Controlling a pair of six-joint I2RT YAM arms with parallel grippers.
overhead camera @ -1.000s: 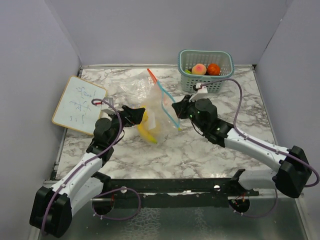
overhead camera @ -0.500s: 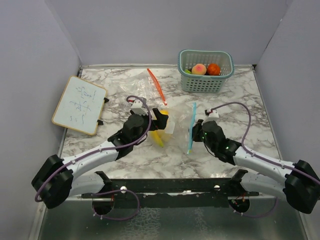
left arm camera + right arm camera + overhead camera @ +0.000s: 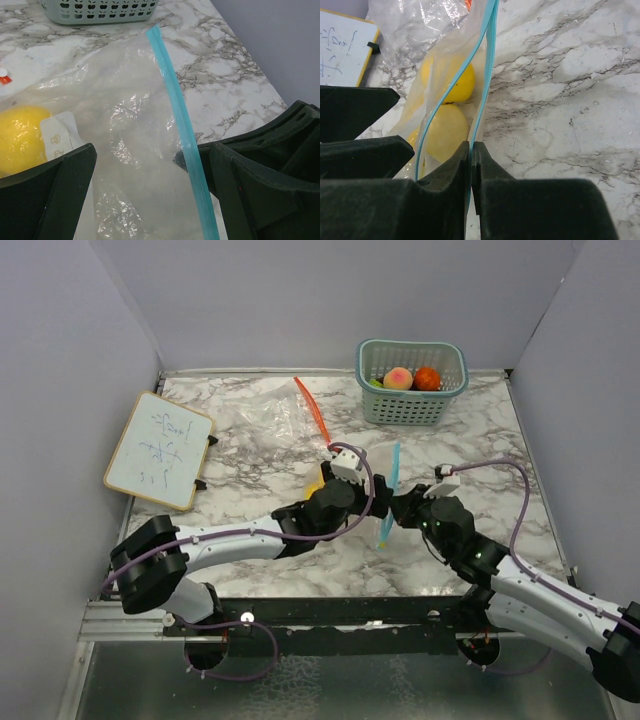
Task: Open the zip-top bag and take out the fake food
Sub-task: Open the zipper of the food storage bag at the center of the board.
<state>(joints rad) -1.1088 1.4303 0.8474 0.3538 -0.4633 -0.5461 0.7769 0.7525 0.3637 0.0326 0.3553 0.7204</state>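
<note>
The clear zip-top bag point(image 3: 135, 130) lies mid-table, its blue zip strip point(image 3: 391, 485) standing up. My right gripper point(image 3: 471, 150) is shut on that blue edge, which runs between its pads. Through the mouth I see fake food inside: a yellow lemon point(image 3: 447, 80) and another yellow piece point(image 3: 445, 132). My left gripper point(image 3: 155, 195) is open, its fingers point(image 3: 45, 200) wide on either side of the bag's film and blue strip, touching nothing. In the top view the left gripper point(image 3: 378, 488) and right gripper point(image 3: 400, 508) sit almost together at the bag.
A teal mesh basket point(image 3: 410, 410) at the back right holds a peach point(image 3: 398, 378) and an orange point(image 3: 427, 378). A second bag's orange-red strip point(image 3: 312, 410) lies toward the back. A whiteboard point(image 3: 158, 450) rests at the left edge. Walls close three sides.
My left arm has swung right across the bag to the blue strip. My right gripper has drawn the blue edge toward the near right, stretching the bag out.
</note>
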